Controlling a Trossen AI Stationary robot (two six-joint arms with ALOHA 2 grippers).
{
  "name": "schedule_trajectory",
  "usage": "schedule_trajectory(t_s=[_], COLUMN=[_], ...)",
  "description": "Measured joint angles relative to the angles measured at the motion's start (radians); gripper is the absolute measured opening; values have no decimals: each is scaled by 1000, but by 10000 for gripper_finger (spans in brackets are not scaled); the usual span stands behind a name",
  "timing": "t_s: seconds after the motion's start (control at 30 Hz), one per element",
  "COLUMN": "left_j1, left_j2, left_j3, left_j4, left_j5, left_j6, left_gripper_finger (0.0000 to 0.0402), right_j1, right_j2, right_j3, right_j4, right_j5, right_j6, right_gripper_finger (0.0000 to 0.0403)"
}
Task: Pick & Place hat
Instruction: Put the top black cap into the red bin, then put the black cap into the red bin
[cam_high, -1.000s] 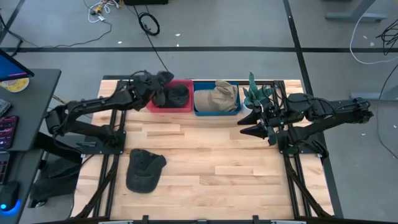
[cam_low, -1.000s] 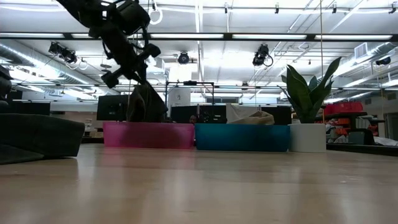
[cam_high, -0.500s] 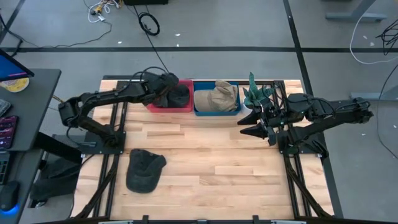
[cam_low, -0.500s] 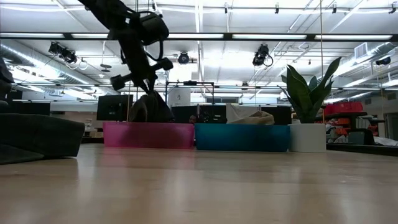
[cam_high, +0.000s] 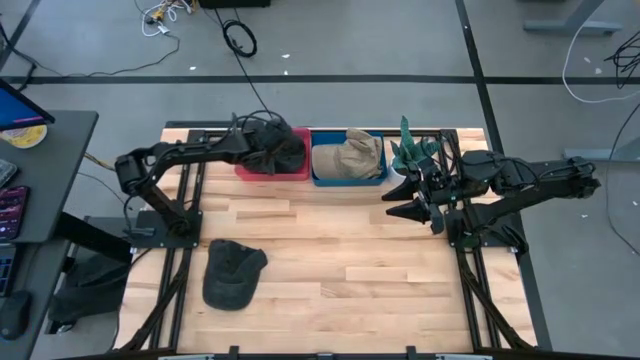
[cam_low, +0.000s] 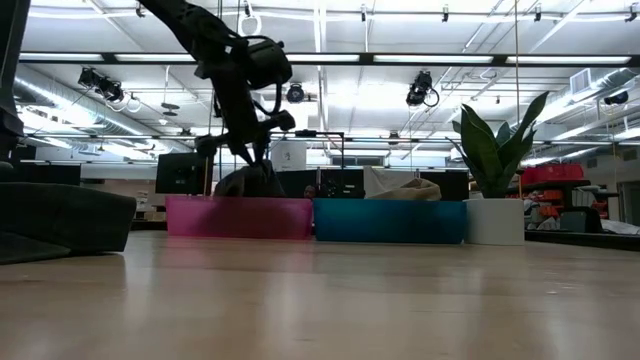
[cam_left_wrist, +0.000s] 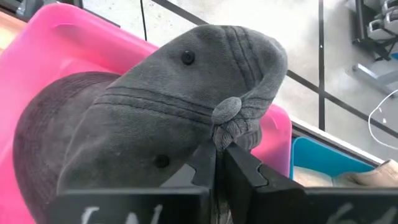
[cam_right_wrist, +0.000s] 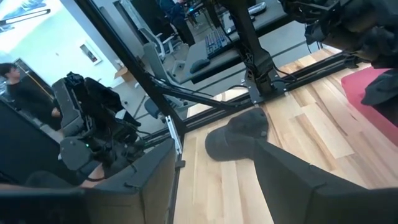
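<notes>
On the near part of the tabletop (cam_high: 330, 270) a dark hat (cam_high: 232, 273) lies waiting, while at the far edge the left gripper (cam_high: 262, 148) hangs over the pink bin (cam_high: 290, 174), its jaws pinched narrowly on a fold of a grey hat (cam_left_wrist: 155, 118) that sits partly in that bin. This looks like the placing step: the next move calls for letting the fold go and lifting clear. The right gripper (cam_high: 425, 205) waits near the plant (cam_high: 412, 150), jaws apart and holding nothing.

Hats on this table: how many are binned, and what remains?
Done: a tan hat lies in the blue bin. In hand: the left hand is pinching a dark grey hat over the pink bin. Left: another dark hat lies on the table. The right hand waits by the plant.
</notes>
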Motion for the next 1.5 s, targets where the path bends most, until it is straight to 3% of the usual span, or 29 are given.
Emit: schedule_trajectory(t_s=[0.37, 0.53, 0.77, 0.87, 1.13, 1.2, 1.4, 1.5], left_j1=[1, 1, 15, 18, -12, -23, -83, -140], left_j2=[10, 10, 10, 9, -40, -80, -235, -305], left_j3=[19, 19, 19, 19, 17, 17, 17, 17], left_j4=[28, 109, 294, 314, 313, 312, 268, 195], left_j5=[4, 15, 168, 170, 239, 304, 711, 808], left_j6=[168, 257, 292, 291, 389, 443, 642, 662], left_gripper_finger=[61, 126, 243, 276, 280, 270, 244, 239], right_j1=[0, 0, 0, 0, 0, 0, 0, 0], right_j2=[0, 0, 0, 0, 0, 0, 0, 0], right_j3=[0, 0, 0, 0, 0, 0, 0, 0], right_j4=[-9, -11, -11, -11, -12, -12, -12, -14], right_j5=[0, 0, 0, 0, 0, 0, 0, 0], right_j6=[0, -1, -7, -7, -6, -6, -21, -22], right_gripper_finger=[219, 219, 219, 219, 219, 219, 219, 219])
